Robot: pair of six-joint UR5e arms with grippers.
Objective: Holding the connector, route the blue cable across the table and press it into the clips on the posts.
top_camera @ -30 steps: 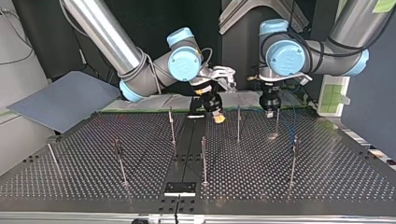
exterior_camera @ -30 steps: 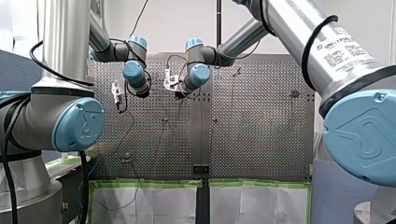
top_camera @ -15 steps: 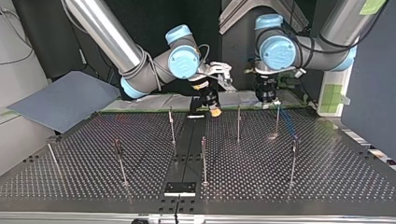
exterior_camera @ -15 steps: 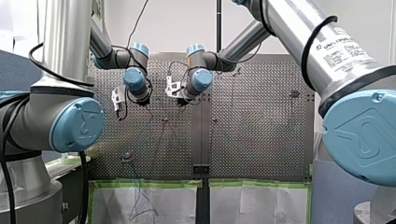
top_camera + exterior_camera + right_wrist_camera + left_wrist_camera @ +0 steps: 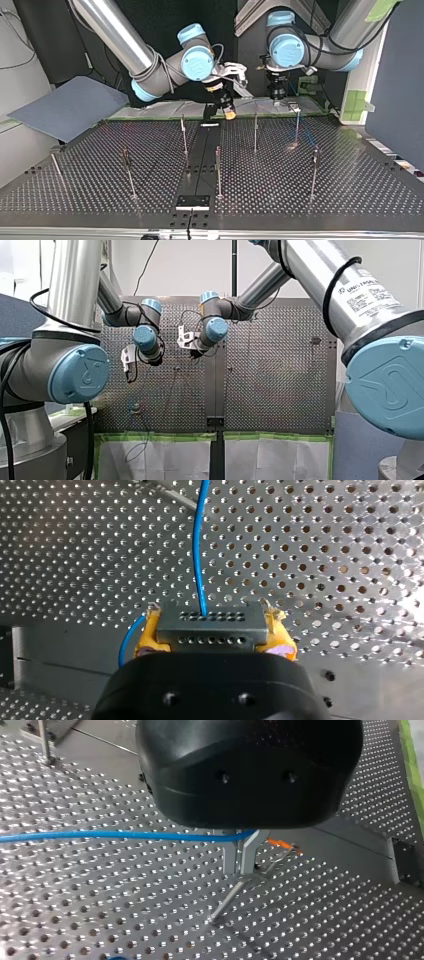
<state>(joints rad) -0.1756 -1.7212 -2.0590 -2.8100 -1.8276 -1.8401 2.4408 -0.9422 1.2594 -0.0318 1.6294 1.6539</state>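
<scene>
So compared with a second ago, my left gripper (image 5: 278, 95) had moved down toward the post (image 5: 297, 125) near the worktop's (image 5: 350, 190) arm-side edge. Its metal fingers (image 5: 250, 857) were pinched on the blue cable (image 5: 100, 835), which ran out sideways. My right gripper (image 5: 212, 639) had barely shifted, yellow pads (image 5: 145, 637) clamping the connector (image 5: 210, 622) over that same edge. Other posts stood well apart toward the opposite edge.
</scene>
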